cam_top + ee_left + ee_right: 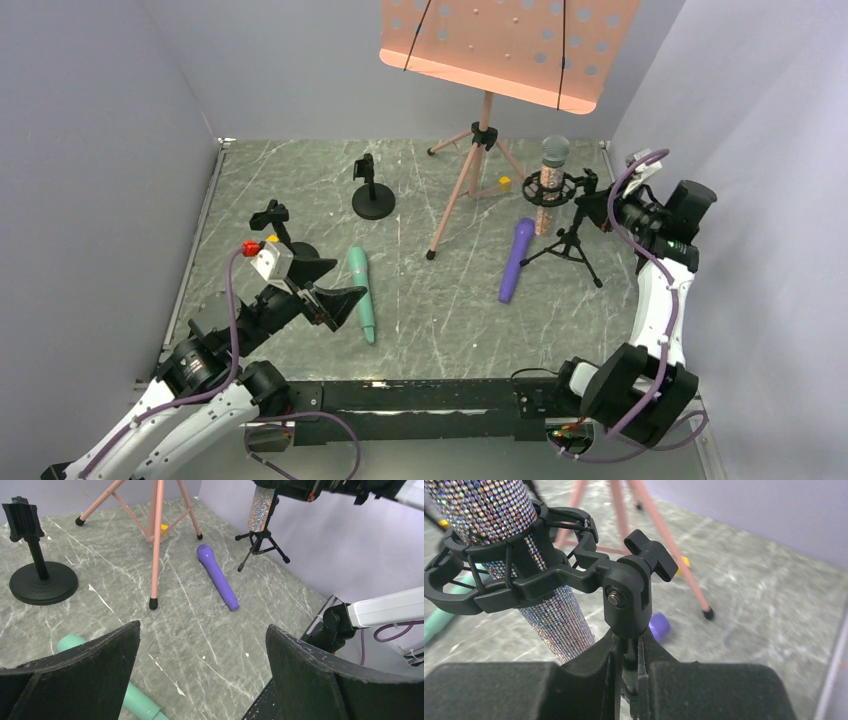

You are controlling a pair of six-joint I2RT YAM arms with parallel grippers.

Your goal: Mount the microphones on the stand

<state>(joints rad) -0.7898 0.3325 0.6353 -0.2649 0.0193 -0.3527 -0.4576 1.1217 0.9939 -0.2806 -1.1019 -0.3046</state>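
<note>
The mint green microphone (362, 293) lies on the table; its end shows by my left fingers (131, 699). The purple microphone (516, 260) lies flat to its right (218, 578). The glittery silver-pink microphone (553, 175) stands upright in the black shock mount (539, 575) of a small tripod stand (568, 245). My left gripper (348, 278) is open and empty, just left of the mint microphone (202, 630). My right gripper (592, 203) is shut on the tripod stand's post (628, 657) just under the mount.
A black round-base clip stand (372, 190) stands at the back middle (40, 575). Another black clip holder (270, 215) is at the left. A pink music stand (470, 170) has its legs spread between the stands. Grey walls close in both sides.
</note>
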